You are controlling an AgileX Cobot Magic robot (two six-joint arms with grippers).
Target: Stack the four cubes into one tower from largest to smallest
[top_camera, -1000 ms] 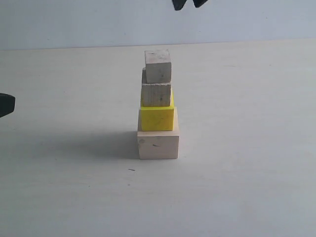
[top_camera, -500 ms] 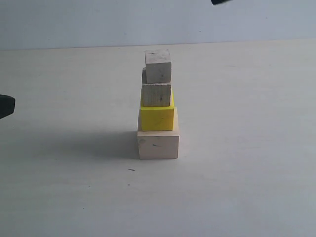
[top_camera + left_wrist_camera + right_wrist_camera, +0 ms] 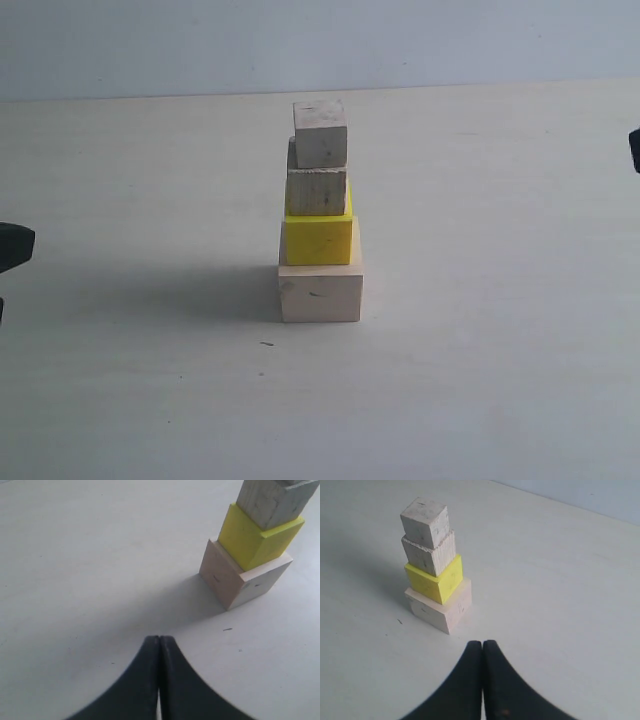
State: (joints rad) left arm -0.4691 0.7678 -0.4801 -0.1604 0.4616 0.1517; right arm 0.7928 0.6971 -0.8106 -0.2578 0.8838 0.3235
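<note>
The left gripper [image 3: 159,641] has its two dark jaws pressed flat together with nothing between them, above the bare table [image 3: 75,555] and well apart from the tower [image 3: 434,565]. The right gripper [image 3: 483,645] is the same: jaws closed on each other, empty, and clear of the stack. In the exterior view each gripper shows only as a dark sliver at its own edge of the picture. The tower stands alone near the middle of the table, touched by neither arm: large cube [image 3: 320,293] at the bottom, yellow cube [image 3: 318,240] on it, third cube [image 3: 317,190] above that, top cube [image 3: 320,133] last. The order looks right, so the task seems done. The layers are not squarely centred: the yellow cube sits toward one side of the large cube, and the upper two are turned slightly against each other. The likely risk is a knock or a table shake from a passing arm, which could slide or topple the small upper cubes.
</note>
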